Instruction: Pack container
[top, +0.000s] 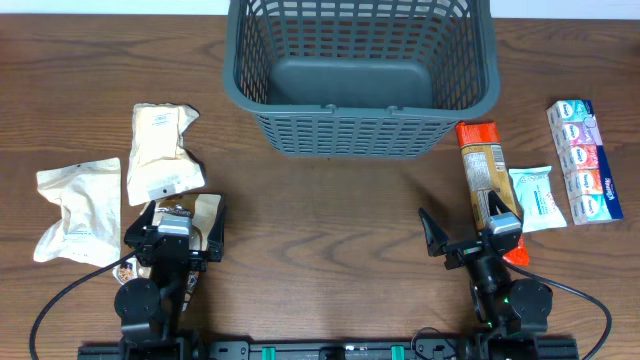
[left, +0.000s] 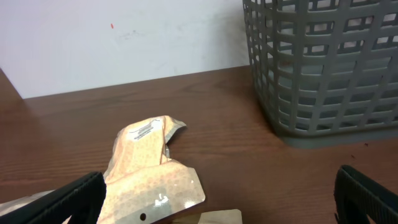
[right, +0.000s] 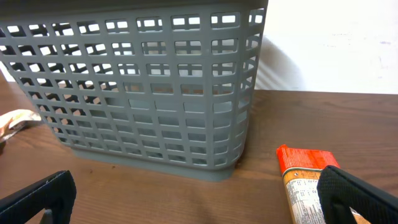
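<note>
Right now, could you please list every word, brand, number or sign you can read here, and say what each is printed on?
No text is clear enough to quote.
Beige packet, white label: blurred print.
Orange-topped packet: print too small.
Teal sachet: too small.
Blue and red pack: too small.
Container: no markings visible.

Dk grey lattice basket (top: 360, 75), upright, empty, table's far-centre.

Lighting: bright, even, diffuse. Shadows: soft and short, with 1 faint striped patch on the wall (right: 280, 71) beside the container (right: 143, 93). Glare: small glint on a tan packet (left: 152, 177). Focus: overhead view sharp; 2 wrist views slightly soft, near fingers (left: 62, 199) dark and blurred.
</note>
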